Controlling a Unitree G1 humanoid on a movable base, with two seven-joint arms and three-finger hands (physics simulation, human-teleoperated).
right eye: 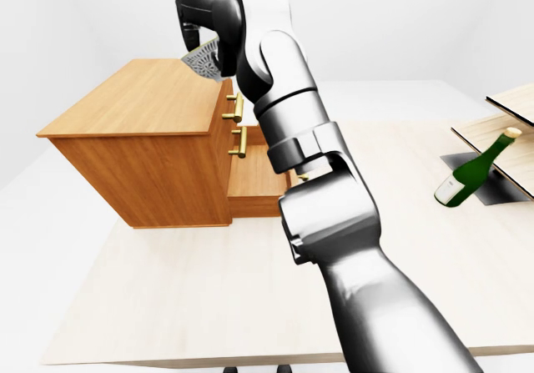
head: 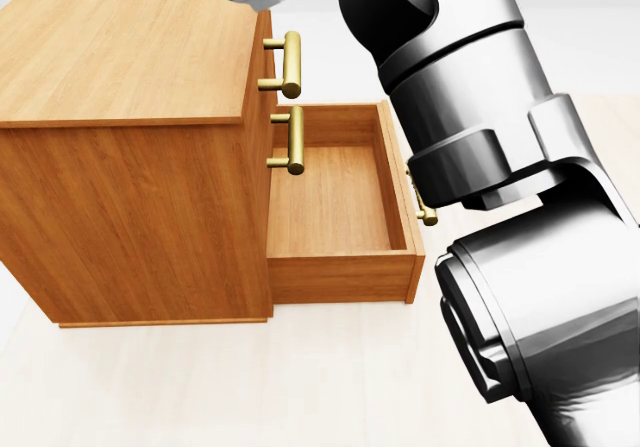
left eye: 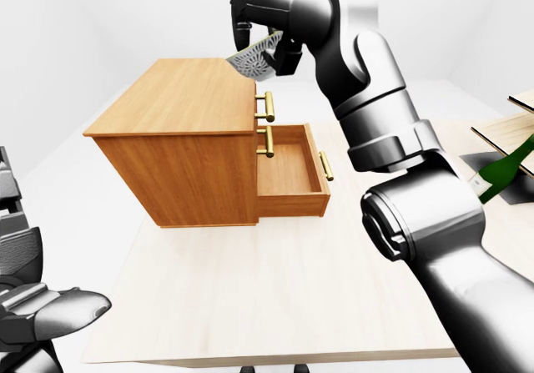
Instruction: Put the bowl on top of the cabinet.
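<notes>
Pale wood desk (left eye: 275,298) and white walls fill the left-eye view. My right hand (left eye: 260,41) pinches the patterned bowl (left eye: 253,58), tilted, over the right edge of the cabinet (left eye: 179,106) top. The open drawer (left eye: 288,173) lies below my hand. My left hand (left eye: 50,310) sits low; I cannot tell its grip. In the head view, the bowl hangs at the top edge. In the right-eye view, a green bottle (right eye: 470,175) lies well right of my hand.

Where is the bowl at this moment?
In the left-eye view it is at top centre: the bowl is held tilted in the right hand, just over the right edge of the cabinet top, above the open drawer.
</notes>
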